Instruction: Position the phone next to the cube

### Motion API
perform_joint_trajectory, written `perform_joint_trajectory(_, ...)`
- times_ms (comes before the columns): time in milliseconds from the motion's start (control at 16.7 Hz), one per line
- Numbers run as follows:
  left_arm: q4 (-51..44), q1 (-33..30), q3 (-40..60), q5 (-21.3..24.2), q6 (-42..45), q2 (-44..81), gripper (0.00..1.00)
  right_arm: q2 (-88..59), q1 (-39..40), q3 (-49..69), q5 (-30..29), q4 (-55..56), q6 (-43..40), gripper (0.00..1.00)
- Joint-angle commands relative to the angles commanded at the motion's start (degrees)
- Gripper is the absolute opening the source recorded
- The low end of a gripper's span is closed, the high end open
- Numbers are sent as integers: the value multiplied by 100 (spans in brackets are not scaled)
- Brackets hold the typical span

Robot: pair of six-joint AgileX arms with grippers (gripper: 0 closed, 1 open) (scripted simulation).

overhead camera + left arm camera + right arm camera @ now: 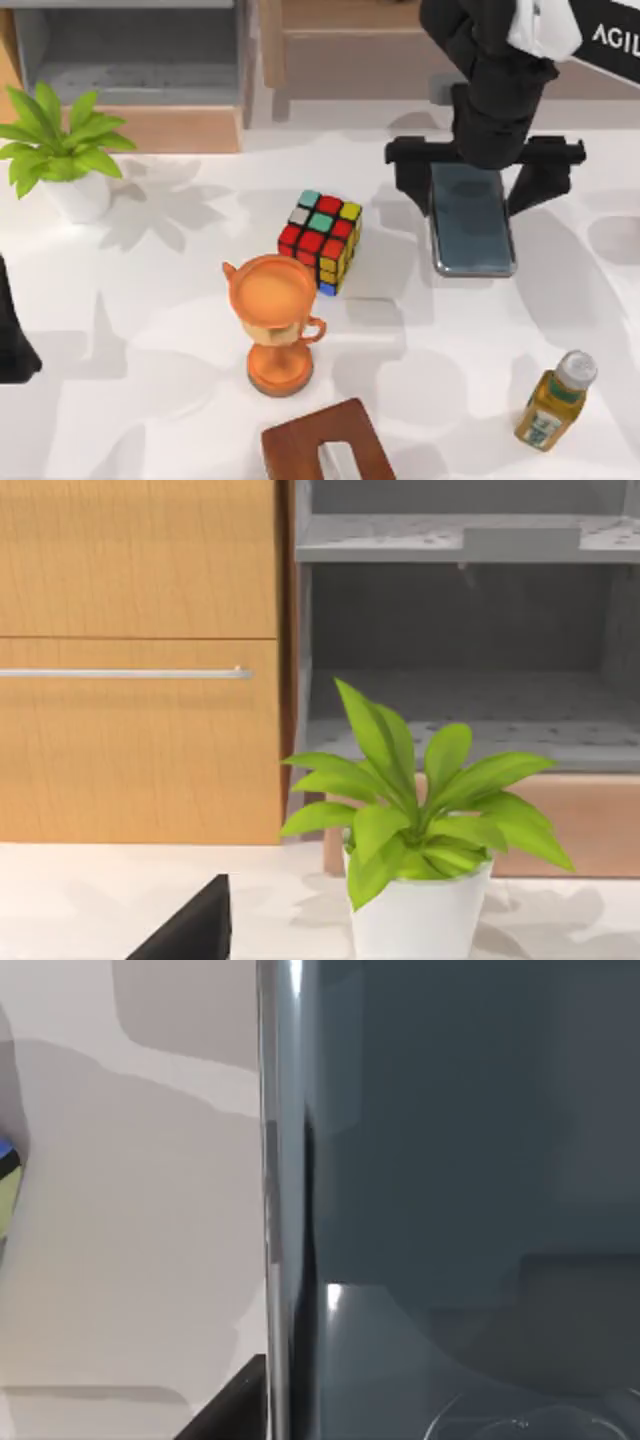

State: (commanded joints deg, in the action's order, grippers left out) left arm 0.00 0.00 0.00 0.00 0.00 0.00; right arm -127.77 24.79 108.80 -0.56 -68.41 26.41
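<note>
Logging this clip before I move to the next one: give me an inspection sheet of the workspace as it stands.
Surface: white table, shadow patches, no spills seen.
Job's things: phone lies flat, right of the cube, a gap between them.
Clutter: orange trophy cup in front of the cube; brown box at the near edge; bottle at near right; potted plant at far left.
Grippers: right gripper over the phone's far end, jaws closed on either side of it, gripping; left gripper parked at the left edge.
Cables: nothing seen.
Surroundings: wooden cabinet and grey shelf behind the table.
</note>
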Motion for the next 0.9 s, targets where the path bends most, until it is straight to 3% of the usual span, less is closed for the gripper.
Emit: perform_joint_trajectory(900, 0, 0, 0, 0, 0, 0, 100, 577, 5, 173, 0, 427, -11, 0)
